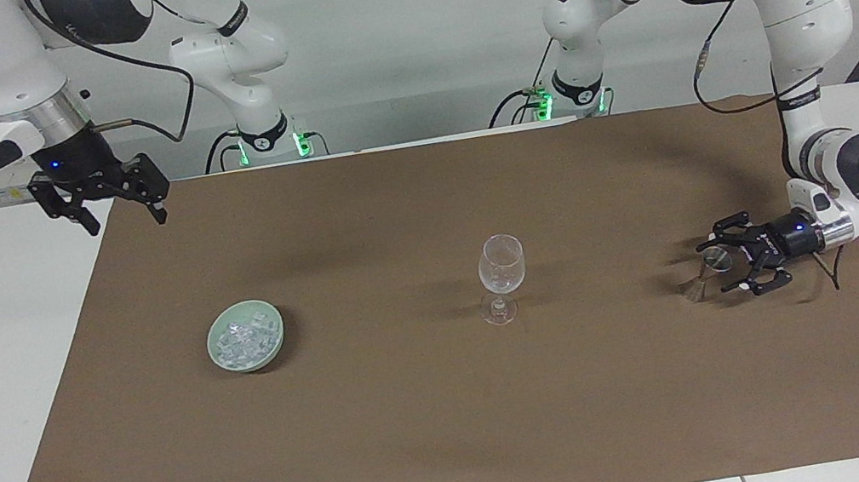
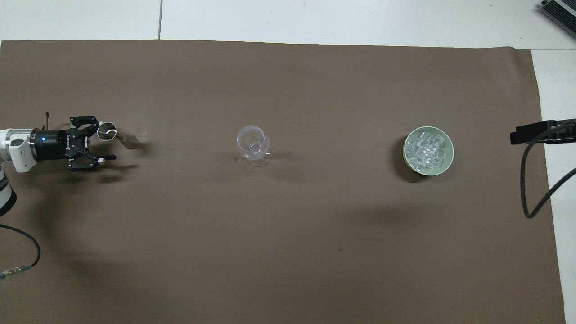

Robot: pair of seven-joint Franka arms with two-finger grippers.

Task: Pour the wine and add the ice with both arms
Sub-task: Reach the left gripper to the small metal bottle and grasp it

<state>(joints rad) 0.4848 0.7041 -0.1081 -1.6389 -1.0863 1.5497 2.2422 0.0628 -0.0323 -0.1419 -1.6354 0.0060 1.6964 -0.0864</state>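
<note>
The left gripper (image 1: 716,268) lies level and low at the left arm's end of the brown cloth (image 1: 456,409), its fingers spread on either side of a small metal jigger (image 1: 706,272) that stands at the wine glass's (image 1: 500,273) three o'clock in the facing view; contact cannot be told. The ice (image 1: 244,339) fills a pale green bowl (image 1: 275,346) at the glass's nine o'clock. The right gripper (image 1: 120,208) waits, spread wide, over the cloth's side edge.

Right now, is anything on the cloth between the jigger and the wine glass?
Nothing visible. The cloth lies bare between the jigger at the left gripper and the wine glass.
</note>
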